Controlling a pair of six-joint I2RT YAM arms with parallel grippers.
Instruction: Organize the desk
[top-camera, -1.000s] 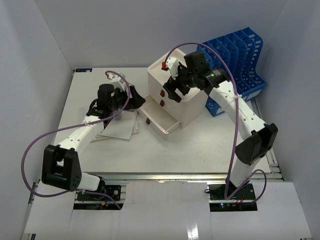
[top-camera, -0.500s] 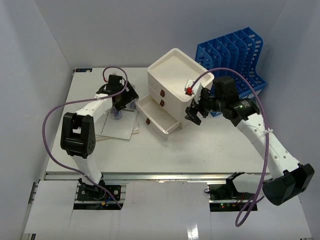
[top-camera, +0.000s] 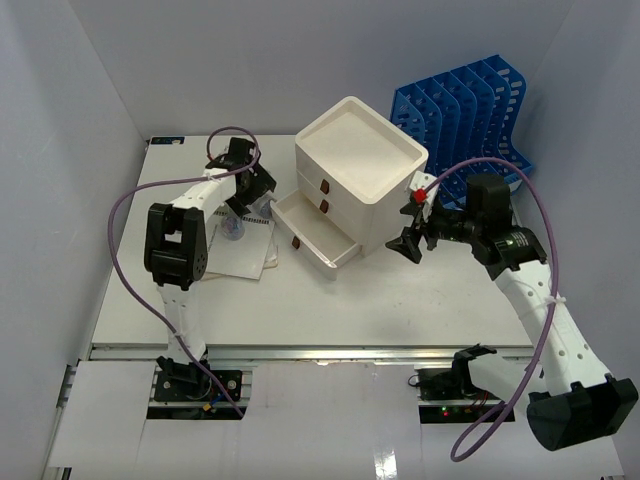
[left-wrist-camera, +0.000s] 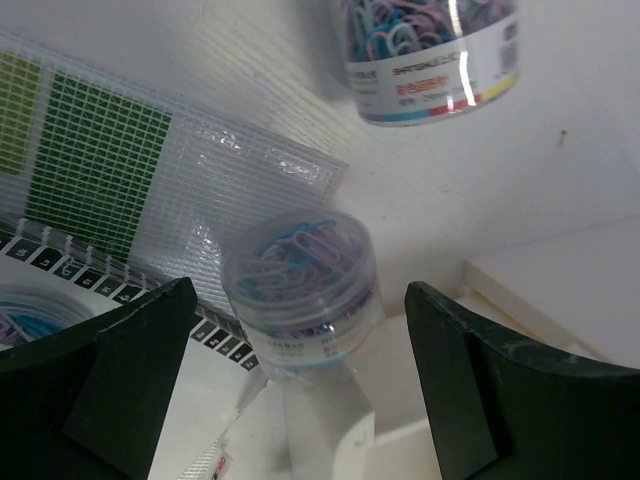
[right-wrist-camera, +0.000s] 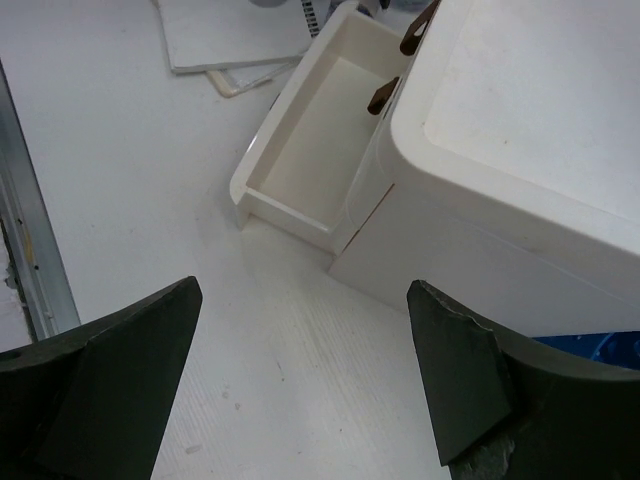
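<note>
Desk (top-camera: 400, 290): 1 box (top-camera: 360, 150), 3 drawers (top-camera: 310, 232).

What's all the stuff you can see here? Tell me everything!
desk: one, white, under everything.
drawer box: one, white, middle-back of the desk; its bottom drawer is pulled out and empty.
file rack: one, blue, back right, behind the box.
paperclip tubs: at least two, clear with colourful clips, left of the box.
mesh pouch: one, clear with green inside, beside the tubs.
papers: small white stack, left side.
left hand: one, black, open, over a tub.
right hand: one, black, open, right of the box.
</note>
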